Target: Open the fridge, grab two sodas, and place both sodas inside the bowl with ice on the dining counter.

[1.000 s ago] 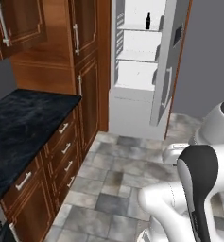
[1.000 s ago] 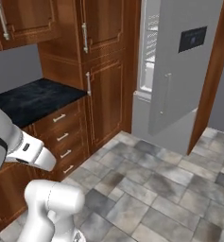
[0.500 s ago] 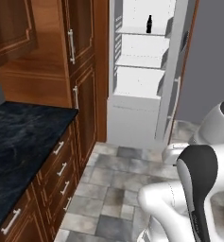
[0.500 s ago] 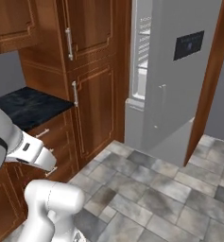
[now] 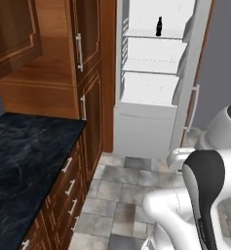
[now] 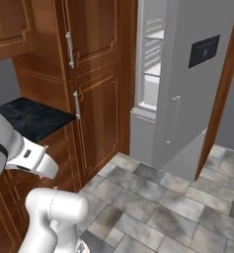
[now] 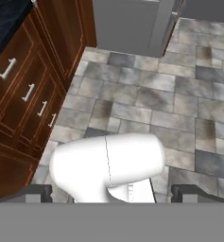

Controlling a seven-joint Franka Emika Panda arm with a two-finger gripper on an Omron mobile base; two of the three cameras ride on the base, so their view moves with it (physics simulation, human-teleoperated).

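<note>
Counter [image 5: 24,161] with a black veined top fills the lower left of our left base view, brown drawers [image 5: 68,195] running under its right edge. Next come the tall wooden cabinets [image 5: 87,73] with slim metal handles, and beyond them the fridge [image 5: 151,88] stands open, its door [image 5: 192,73] swung to the right. On an upper white shelf, near its middle, we see a slim black bottle [image 5: 159,26] standing upright; we cannot make out a can anywhere on the shelves. In our right base view the fridge door [image 6: 197,74] shows its grey outer face with the dark panel [image 6: 204,51].

Our arm [image 5: 200,190] is folded low at the lower right of the left base view, elbow raised, well short of the fridge. The hand points down at the grey floor tiles [image 7: 179,99] beside the drawers [image 7: 23,94]. Our gripper [image 7: 111,194] has its two dark fingertips [image 7: 35,191] far apart, spread fully wide, with nothing between them.
</note>
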